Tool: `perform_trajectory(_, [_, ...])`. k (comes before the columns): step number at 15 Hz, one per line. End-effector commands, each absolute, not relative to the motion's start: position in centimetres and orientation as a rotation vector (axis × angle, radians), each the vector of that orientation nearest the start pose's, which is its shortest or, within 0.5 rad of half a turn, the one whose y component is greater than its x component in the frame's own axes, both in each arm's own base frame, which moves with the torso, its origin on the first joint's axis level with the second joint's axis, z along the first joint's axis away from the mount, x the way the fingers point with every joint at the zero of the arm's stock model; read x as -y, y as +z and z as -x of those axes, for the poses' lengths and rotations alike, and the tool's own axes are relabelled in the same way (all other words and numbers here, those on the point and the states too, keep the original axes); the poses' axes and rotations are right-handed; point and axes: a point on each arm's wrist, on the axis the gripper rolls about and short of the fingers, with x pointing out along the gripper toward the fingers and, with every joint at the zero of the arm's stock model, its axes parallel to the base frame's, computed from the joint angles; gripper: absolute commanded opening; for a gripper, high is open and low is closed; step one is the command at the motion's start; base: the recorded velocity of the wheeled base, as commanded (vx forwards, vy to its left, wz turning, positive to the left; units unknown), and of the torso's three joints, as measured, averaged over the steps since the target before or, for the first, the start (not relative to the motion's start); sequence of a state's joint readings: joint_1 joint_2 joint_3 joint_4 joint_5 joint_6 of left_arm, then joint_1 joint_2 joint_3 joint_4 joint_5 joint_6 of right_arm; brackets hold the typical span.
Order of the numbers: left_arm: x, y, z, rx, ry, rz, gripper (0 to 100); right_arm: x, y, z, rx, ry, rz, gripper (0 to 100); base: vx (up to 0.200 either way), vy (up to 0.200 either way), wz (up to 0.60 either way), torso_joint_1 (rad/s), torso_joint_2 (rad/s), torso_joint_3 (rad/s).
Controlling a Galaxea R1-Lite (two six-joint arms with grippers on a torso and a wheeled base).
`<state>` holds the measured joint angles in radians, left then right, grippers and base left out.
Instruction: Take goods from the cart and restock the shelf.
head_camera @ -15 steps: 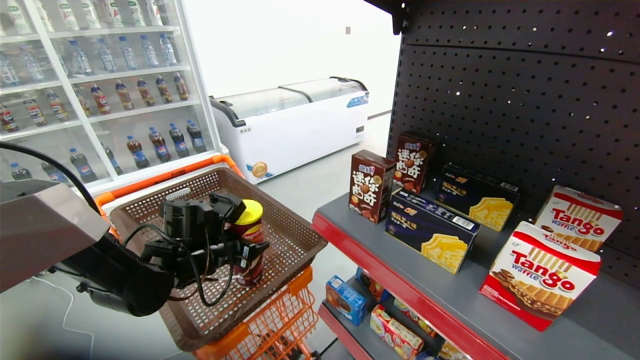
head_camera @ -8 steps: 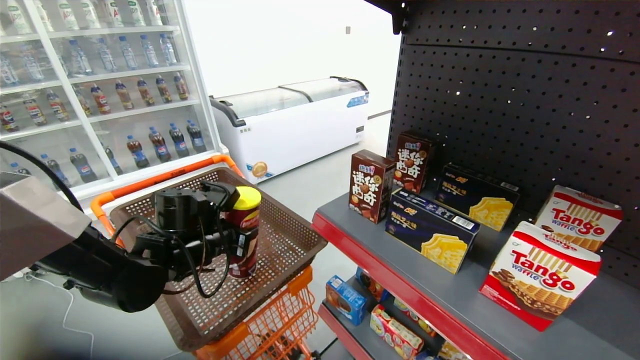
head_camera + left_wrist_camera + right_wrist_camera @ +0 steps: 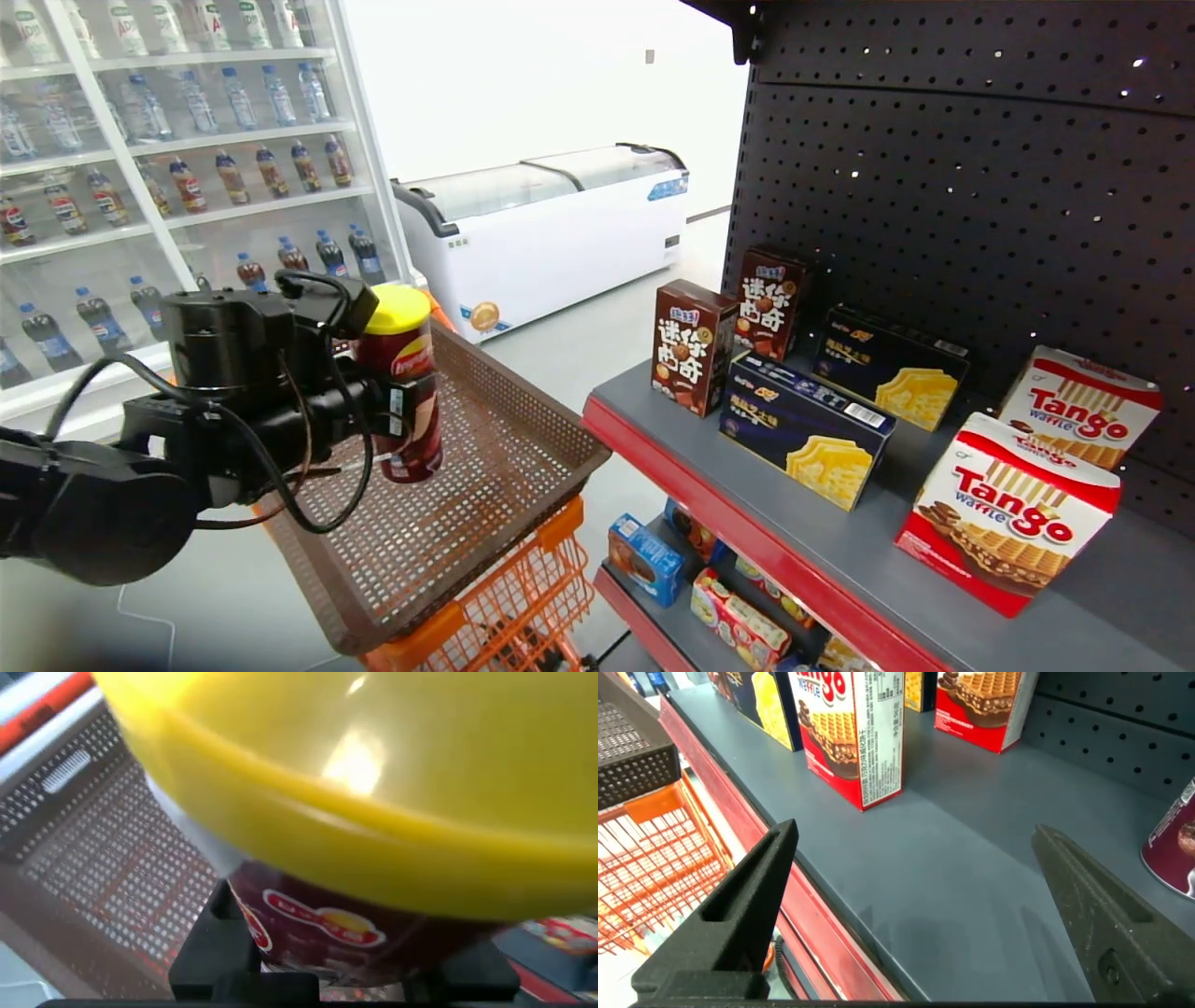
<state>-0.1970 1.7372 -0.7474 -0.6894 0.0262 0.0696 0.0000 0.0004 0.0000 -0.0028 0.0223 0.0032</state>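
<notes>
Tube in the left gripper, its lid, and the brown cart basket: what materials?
Tube: likely coated paperboard with a glossy printed red wrap; thin plastic is possible. Lid: yellow plastic, smooth, with a bright highlight. Brown basket: moulded plastic, matte, with evenly perforated walls.

- The left arm (image 3: 84, 504) is black, thick and round, and a bit shiny.
- Thin black cables (image 3: 313, 485) loop out along it.
- The left gripper (image 3: 408, 420) is black and boxy, with a square black block (image 3: 224, 331) on top.
- One of its fingers (image 3: 397, 403) has a small white mark.
- The right gripper (image 3: 915, 924) has two flat, dull black fingers (image 3: 738, 910) with slanted tips.
</notes>
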Motion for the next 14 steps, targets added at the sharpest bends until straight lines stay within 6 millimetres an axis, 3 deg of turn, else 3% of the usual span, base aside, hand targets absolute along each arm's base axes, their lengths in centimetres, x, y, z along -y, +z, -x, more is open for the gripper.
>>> perform_trajectory(1, [5.4, 20.1, -27.4, -0.218, -0.199, -0.039, 0, -0.1, 7.6, 2.3, 0.003, 0.021, -0.003, 100, 0.000, 0.000, 0.00, 0.000, 0.00, 0.000])
perform_trajectory(2, [4.8, 22.0, -24.3, -0.235, -0.227, -0.037, 0, -0.1, 7.6, 2.3, 0.003, 0.020, -0.003, 100, 0.000, 0.000, 0.00, 0.000, 0.00, 0.000])
perform_trajectory(7, [4.1, 24.5, -19.4, -0.131, -0.248, -0.051, 0, 0.0, 7.6, 2.3, 0.003, 0.021, -0.003, 100, 0.000, 0.000, 0.00, 0.000, 0.00, 0.000])
perform_trajectory(12, [2.3, 23.7, -14.5, -0.229, -0.343, -0.037, 0, -0.1, 7.6, 2.3, 0.003, 0.021, -0.005, 100, 0.000, 0.000, 0.00, 0.000, 0.00, 0.000])
perform_trajectory(14, [2.4, 23.5, -13.9, -0.231, -0.358, -0.061, 0, 0.0, 7.6, 2.3, 0.003, 0.021, -0.005, 100, 0.000, 0.000, 0.00, 0.000, 0.00, 0.000])
